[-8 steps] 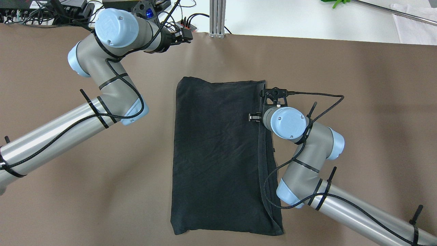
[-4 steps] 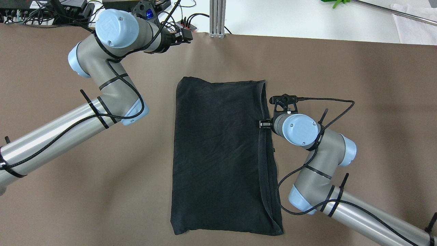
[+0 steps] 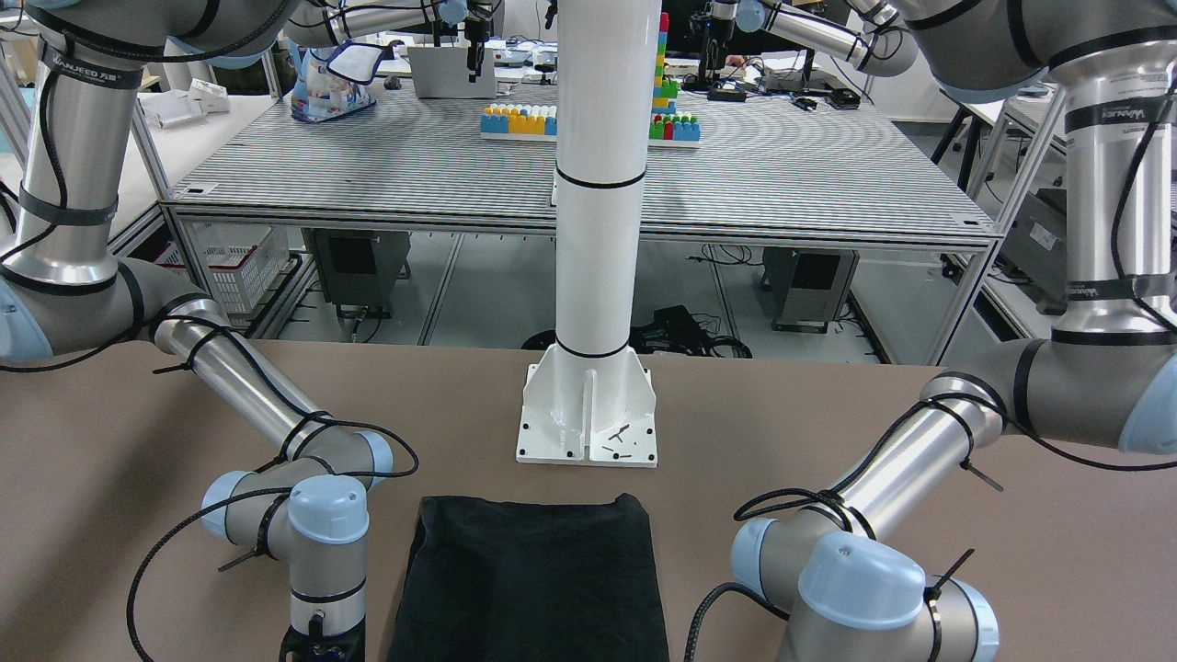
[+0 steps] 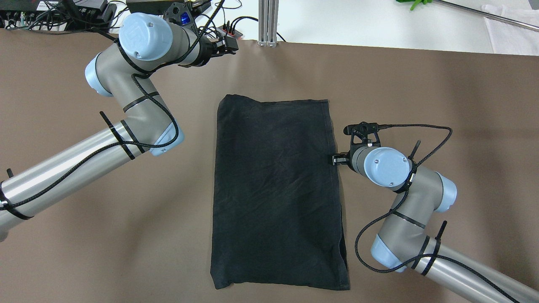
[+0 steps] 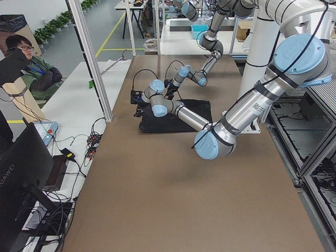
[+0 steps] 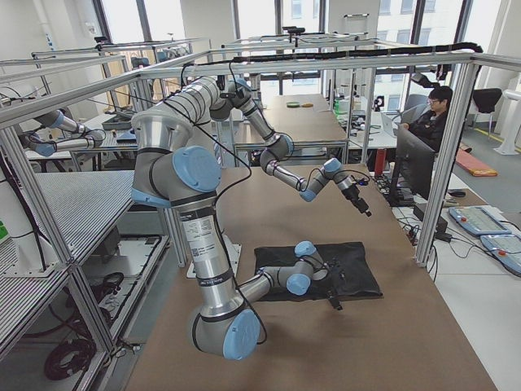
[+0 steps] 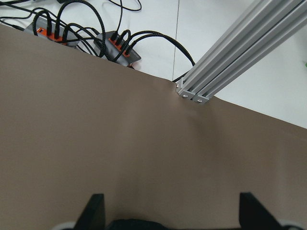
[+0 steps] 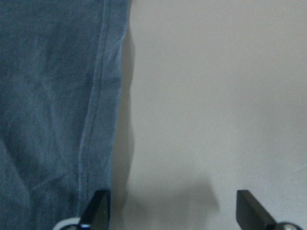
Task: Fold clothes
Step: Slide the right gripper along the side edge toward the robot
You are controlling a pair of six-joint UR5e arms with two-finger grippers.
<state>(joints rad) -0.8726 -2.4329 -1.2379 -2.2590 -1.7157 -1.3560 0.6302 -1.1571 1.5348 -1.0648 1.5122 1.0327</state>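
Observation:
The clothes [image 4: 273, 189] are one black garment lying flat on the brown table as a long folded rectangle, also seen in the front-facing view [image 3: 533, 579]. My right gripper [image 4: 335, 159] sits low at the garment's right edge, about halfway along it. In the right wrist view the garment [image 8: 48, 96] fills the left side. There the right gripper [image 8: 172, 211] is open, its fingers [image 8: 98, 208] wide apart over bare table just beside the hem. My left gripper [image 4: 229, 44] hovers near the table's far edge, away from the garment. It is open [image 7: 172, 215] and holds nothing.
An aluminium post [image 4: 267, 23] stands at the far table edge, with cables and power hubs [image 7: 115, 45] behind it. The white column base [image 3: 588, 414] is bolted on the robot's side of the garment. A person [image 5: 26, 58] sits beyond the table's far side, off the table.
My right gripper has slid rightward and slightly nearer, from over the garment to just off its right edge. The right-hand folded strip now lies flatter. The left arm has barely moved.

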